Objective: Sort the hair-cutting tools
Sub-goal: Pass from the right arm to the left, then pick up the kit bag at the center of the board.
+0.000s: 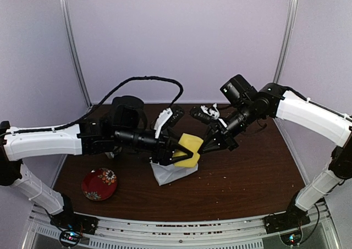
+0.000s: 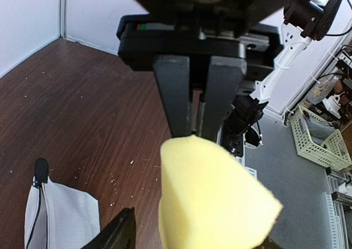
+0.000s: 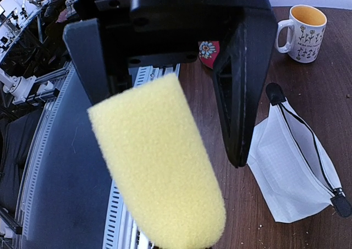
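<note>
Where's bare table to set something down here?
Bare wood front right, between the white pouch and the table's right edge; a narrower strip between the red plate and the pouch. Crowded: centre around the yellow sponge, and the back edge.

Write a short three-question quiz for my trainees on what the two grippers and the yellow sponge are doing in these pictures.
1. True or false: the right gripper is shut on the yellow sponge.
2. Which of these lies on the table? A) a white pouch B) a green bowl C) a blue towel
3. Short answer: how do the jaws of the left gripper stand?

Key: 1 true. 2 A. 3 open, with one finger on each side of the sponge and a clear gap at one of them.
</note>
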Tool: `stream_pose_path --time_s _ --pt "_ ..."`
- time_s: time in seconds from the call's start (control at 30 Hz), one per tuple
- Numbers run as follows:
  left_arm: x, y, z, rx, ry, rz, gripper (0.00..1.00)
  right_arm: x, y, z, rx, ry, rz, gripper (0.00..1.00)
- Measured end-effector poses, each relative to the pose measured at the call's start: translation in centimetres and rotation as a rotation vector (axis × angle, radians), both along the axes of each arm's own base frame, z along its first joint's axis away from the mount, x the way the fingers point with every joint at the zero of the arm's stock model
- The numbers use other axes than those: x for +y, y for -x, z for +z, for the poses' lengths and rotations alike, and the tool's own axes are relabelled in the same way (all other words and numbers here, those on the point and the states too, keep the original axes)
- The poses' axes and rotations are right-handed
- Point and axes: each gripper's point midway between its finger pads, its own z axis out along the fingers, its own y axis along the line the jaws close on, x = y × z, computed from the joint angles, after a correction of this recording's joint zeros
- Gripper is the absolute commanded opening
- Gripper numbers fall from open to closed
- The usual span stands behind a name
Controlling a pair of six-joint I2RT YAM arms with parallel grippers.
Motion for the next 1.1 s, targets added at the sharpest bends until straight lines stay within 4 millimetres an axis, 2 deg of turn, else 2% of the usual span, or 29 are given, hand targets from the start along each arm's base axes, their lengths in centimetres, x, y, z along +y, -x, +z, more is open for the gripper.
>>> stream_pose_path --time_s 0.13,0.23,0.43,0.47,0.5,0.53,0.57,0.6,0.73,0.8,0.9,0.97,1.03,1.1 --pt "-0.4 -0.5 -1.2 0.02 -0.027 0.021 0.54 0.0 -0.1 0.0 -0.002 0.001 -0.004 0.0" --pt "-0.6 -0.6 -1.5 0.031 -0.029 0.023 0.46 0.0 -0.2 0.0 -0.005 0.003 -0.007 0.0" --pt "-1.1 -0.7 -1.4 0.045 -0.021 0.019 0.17 0.0 -0.3 0.0 -0.009 0.002 -0.009 0.01" --pt "-1.1 -0.7 -1.4 0.048 -0.021 0.018 0.11 0.0 -0.3 -0.1 -0.007 0.004 -0.012 0.11" --pt "-1.2 -0.7 -1.5 0.047 -0.022 0.015 0.07 0.0 -0.3 -0.1 -0.007 0.005 -0.013 0.26" --pt "-1.2 -0.7 -1.5 0.048 -0.022 0.014 0.03 0.0 -0.4 -0.1 -0.006 0.007 -0.017 0.46" --pt "-1.3 -0.7 -1.5 0.05 -0.023 0.015 0.01 0.0 -0.4 -0.1 -0.005 0.01 -0.02 0.9" --pt "-1.3 -0.8 -1.4 0.048 -0.023 0.016 0.0 -0.1 -0.5 -0.2 -0.006 0.015 -0.025 0.99" --pt "-0.9 -1.6 -1.7 0.046 -0.034 0.044 0.0 -0.3 -1.7 -0.3 -0.053 0.04 -0.071 1.0" --pt "-0.4 -2.4 -1.7 0.035 -0.043 0.079 0.0 -0.6 -3.3 -0.1 -0.093 0.044 -0.13 1.0" --pt "1.0 -3.9 -1.7 0.009 -0.076 0.156 0.0 -1.5 -7.6 0.4 -0.149 0.042 -0.291 1.0" --pt "1.9 -4.7 -1.4 -0.015 -0.092 0.21 0.0 -2.1 -10.3 -0.1 -0.144 0.063 -0.382 0.91" --pt "2.7 -5.1 -1.3 -0.031 -0.103 0.25 0.0 -1.7 -13.4 -1.4 -0.092 0.11 -0.454 0.84" --pt "3.3 -5.3 -1.4 -0.039 -0.113 0.279 0.0 -1.4 -16.6 -3.5 -0.034 0.148 -0.513 0.81"
